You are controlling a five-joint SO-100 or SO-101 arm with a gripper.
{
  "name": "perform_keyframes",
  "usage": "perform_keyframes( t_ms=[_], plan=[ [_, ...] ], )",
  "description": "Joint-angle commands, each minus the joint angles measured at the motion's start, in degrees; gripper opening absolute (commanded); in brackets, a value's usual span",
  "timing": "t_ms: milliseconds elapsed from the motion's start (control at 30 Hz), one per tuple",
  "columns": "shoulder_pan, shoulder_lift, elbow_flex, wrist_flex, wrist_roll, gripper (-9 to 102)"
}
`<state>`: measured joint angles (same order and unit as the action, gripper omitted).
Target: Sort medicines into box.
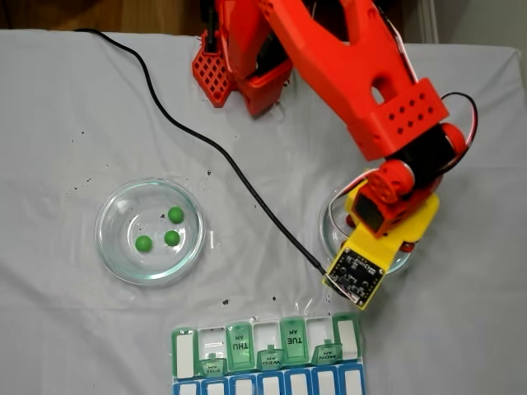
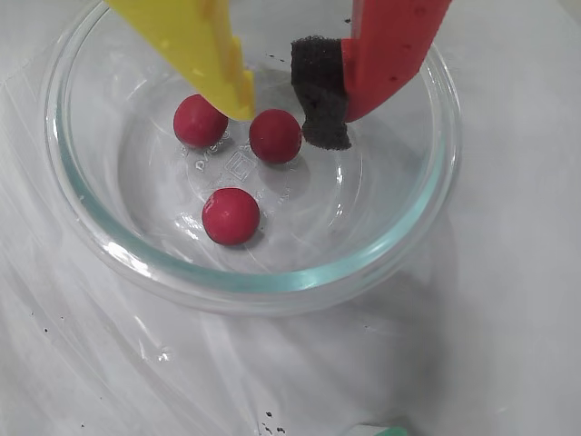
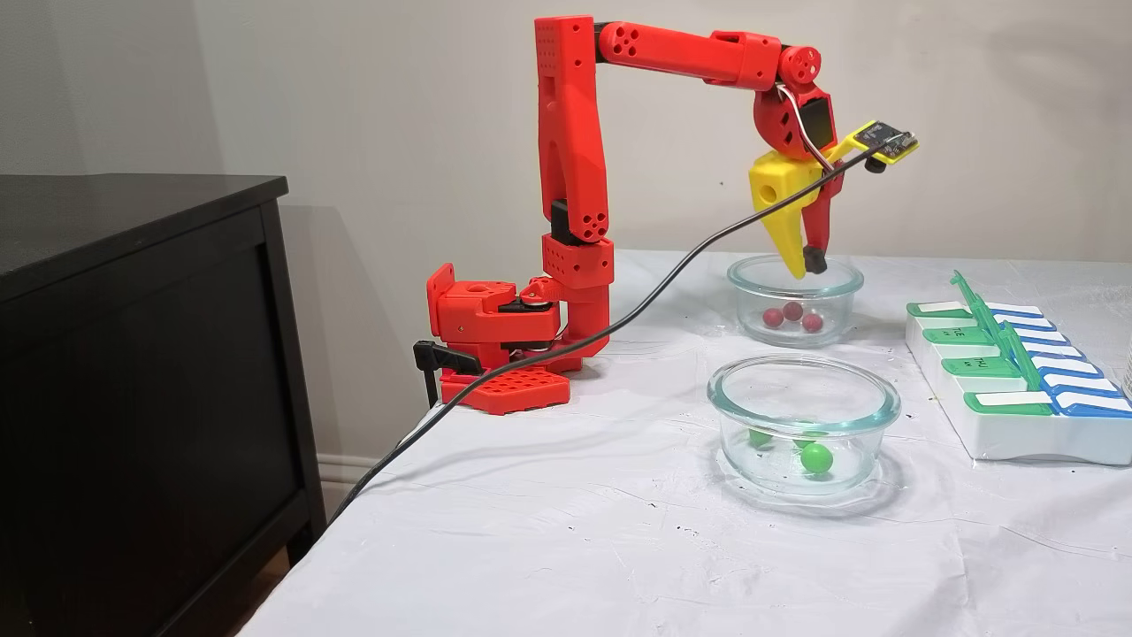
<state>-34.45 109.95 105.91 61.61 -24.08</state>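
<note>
Three dark red medicines point(image 2: 231, 215) point(image 3: 792, 311) lie in a clear glass dish point(image 2: 272, 282) point(image 3: 752, 267). My gripper point(image 2: 286, 123) point(image 3: 806, 265) hangs open just over this dish, its tips about level with the rim. In the wrist view the yellow finger point(image 2: 204, 45) is above the left ball and the red finger's black pad point(image 2: 320, 91) is to the right, with one ball point(image 2: 275, 136) below the gap. Three green medicines point(image 1: 163, 230) point(image 3: 816, 457) sit in a second dish point(image 1: 103, 234) point(image 3: 800, 416). The box point(image 1: 293, 333) point(image 3: 1017, 380), with green lids and a blue row, lies near the table edge.
A black cable point(image 1: 230, 164) point(image 3: 619, 318) runs across the white cloth to the wrist camera board point(image 1: 356, 276). The arm's red base point(image 1: 239, 66) point(image 3: 504, 336) stands at the back. A black cabinet point(image 3: 133, 380) stands beside the table in a fixed view.
</note>
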Motion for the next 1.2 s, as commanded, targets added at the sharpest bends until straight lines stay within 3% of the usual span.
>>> perform_keyframes(
  t_ms=[0,267,1167],
  plan=[
    [-0.7,1.32,0.09,-1.05,-0.18,11],
    [-1.93,-1.41,1.49,-2.72,0.7,17],
    [-4.13,-2.81,1.58,-4.66,5.27,20]
  ],
)
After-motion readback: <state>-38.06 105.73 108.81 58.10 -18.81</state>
